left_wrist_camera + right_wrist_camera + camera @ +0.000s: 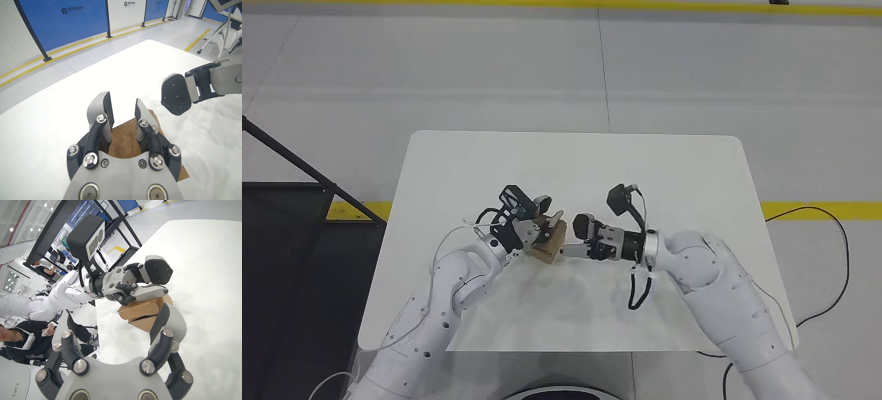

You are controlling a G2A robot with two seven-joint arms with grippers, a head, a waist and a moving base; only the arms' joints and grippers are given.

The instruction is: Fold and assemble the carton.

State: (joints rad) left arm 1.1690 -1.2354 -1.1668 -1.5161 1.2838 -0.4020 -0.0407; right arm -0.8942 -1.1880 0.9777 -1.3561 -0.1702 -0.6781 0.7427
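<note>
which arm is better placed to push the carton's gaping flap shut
Right, likely: the right jaws stand open at the carton's gaping side; the left jaws lie on its top, placed to hold it down.

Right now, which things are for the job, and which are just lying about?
For the job: carton, left gripper, right gripper, table.
Just about: yellow floor line, blue panels.

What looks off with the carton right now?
The carton is not closed flush. In the right wrist view a dark, crooked slit gapes between its two layers, and the upper layer's corner sticks out past the lower. The open left end effector has one finger lying on its top. No tears visible.
</note>
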